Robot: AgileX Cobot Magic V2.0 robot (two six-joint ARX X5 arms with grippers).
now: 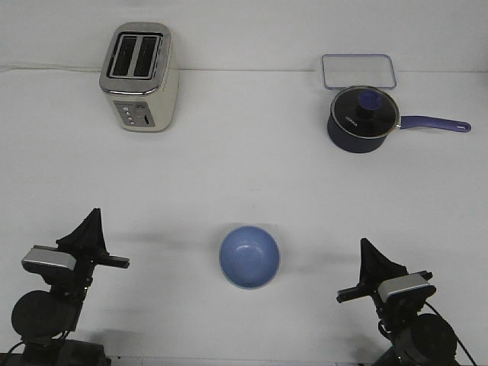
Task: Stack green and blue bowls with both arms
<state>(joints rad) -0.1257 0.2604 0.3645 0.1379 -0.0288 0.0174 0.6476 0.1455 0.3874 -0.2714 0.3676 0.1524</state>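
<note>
— Blue bowl (249, 257)?

— Upright on the white table (229, 168), near the front edge, roughly midway between the two arms. Open side up, inside plain and light blue, with a thin pale greenish line along the lower rim. Could be a second bowl nested under it — cannot tell from the front view.

— Touching anything?

— No. Well apart from both claws, and far from everything at the back.

— Left claw (94, 216)?

— Low at the front left corner, black tip pointing up and away, silver-white block just below it. Fingers seen as one dark point from here — closed. Nothing seen gripped.

— Right claw (365, 246)?

— Mirrored at the front right corner, tip up, silver-white block below it. Same again: closed. Nothing seen in it either.

— At the back?

— Cream and chrome toaster (140, 76) at the far left, two slots up, knobs on the near end. At the far right, a dark navy saucepan (362, 119) with a glass lid and a blue knob, long handle pointing right. Just behind the pan, a clear rectangular container (358, 70), its near edge hidden by the lid.
</note>
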